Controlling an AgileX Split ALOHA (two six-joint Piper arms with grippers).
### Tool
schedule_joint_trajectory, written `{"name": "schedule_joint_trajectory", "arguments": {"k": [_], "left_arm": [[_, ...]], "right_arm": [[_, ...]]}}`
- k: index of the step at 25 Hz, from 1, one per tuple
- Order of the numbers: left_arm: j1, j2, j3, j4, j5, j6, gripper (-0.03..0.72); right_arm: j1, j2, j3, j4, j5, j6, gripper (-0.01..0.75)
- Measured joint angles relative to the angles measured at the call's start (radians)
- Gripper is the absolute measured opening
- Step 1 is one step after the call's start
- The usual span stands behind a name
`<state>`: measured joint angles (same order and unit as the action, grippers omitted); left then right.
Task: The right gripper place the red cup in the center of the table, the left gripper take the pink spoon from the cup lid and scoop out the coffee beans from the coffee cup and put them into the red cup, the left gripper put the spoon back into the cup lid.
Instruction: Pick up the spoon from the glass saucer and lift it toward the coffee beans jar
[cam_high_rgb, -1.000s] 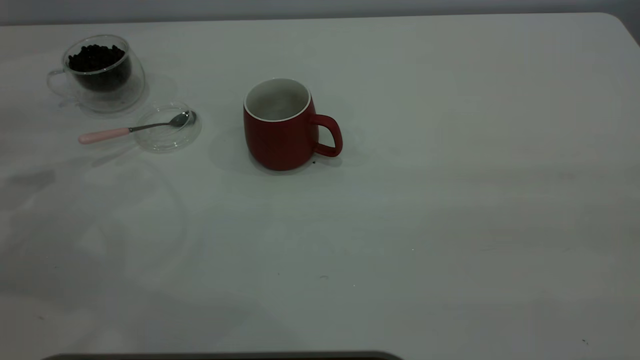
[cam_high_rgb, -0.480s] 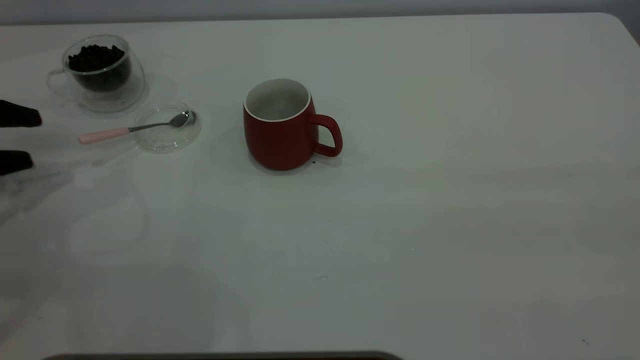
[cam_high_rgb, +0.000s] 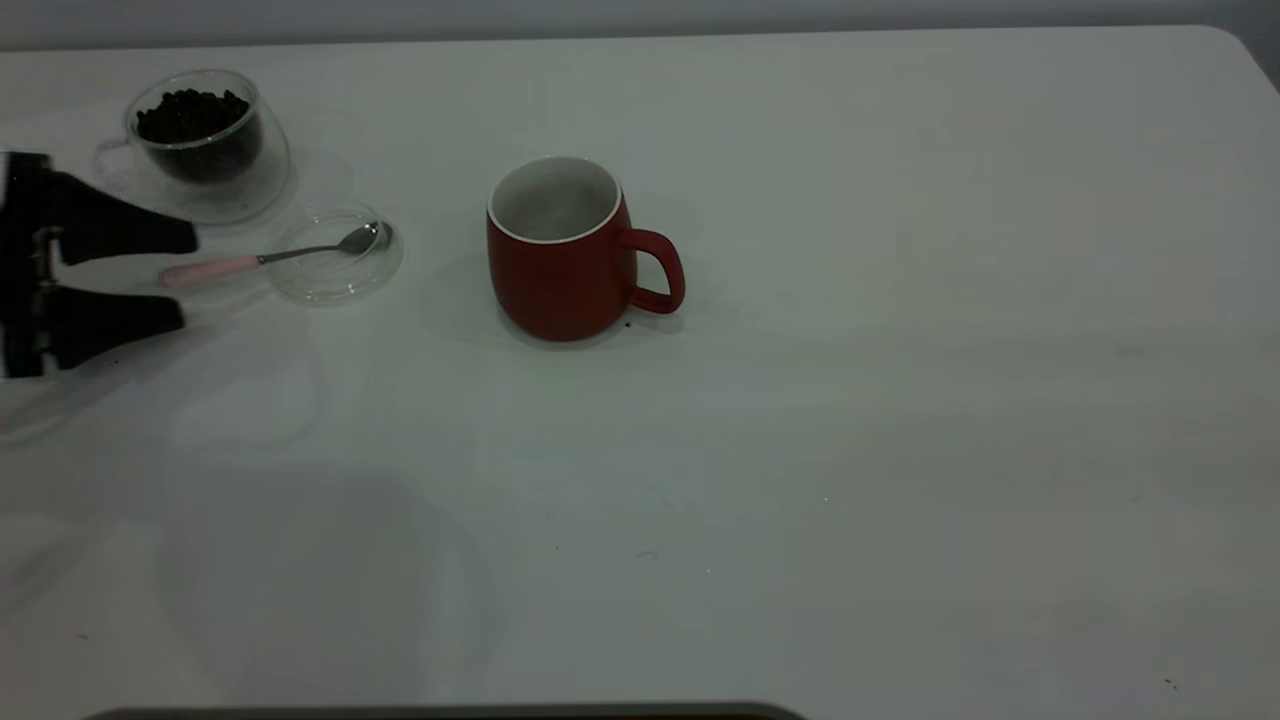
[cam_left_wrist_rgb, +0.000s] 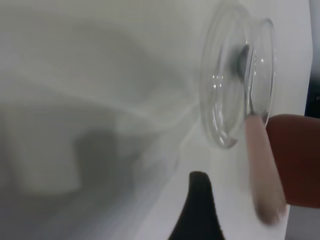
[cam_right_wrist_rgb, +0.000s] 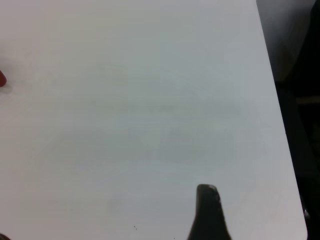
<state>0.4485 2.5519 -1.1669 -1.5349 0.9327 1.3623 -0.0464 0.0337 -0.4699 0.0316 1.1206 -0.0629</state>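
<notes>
Exterior view: the large plain white table (cam_high_rgb: 900, 420) carries the dark red ceramic mug (cam_high_rgb: 560, 255) near its centre. My left gripper (cam_high_rgb: 185, 275), black and tapered, enters from the left edge with its fingers spread, one on each side of the handle end of the pink-handled metal spoon (cam_high_rgb: 262, 259). The spoon's long axis points away from me toward the mug, its bowl resting in the clear glass lid (cam_high_rgb: 335, 285), just beside the beans-filled glass cup (cam_high_rgb: 205, 145). My right gripper (cam_right_wrist_rgb: 209, 212) is out of the exterior view; it is mostly open and still.
</notes>
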Motion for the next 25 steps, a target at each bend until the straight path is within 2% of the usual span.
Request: {"name": "schedule_joint_trajectory", "arguments": {"k": [8,11,21,25], "left_arm": [[-0.070,0.043,-0.095,0.004,0.004,-0.073,0.669],[-0.077,0.043,-0.100,0.000,0.022,-0.078,0.621],[-0.077,0.043,-0.100,0.000,0.037,-0.085,0.265],[-0.077,0.043,-0.100,0.000,0.033,-0.085,0.156]], "right_arm": [[0.000,0.000,0.000,0.000,0.000,0.000,0.587],[0.000,0.000,0.000,0.000,0.000,0.000,0.587],[0.000,0.000,0.000,0.000,0.000,0.000,0.587],[0.000,0.000,0.000,0.000,0.000,0.000,0.587]]}}
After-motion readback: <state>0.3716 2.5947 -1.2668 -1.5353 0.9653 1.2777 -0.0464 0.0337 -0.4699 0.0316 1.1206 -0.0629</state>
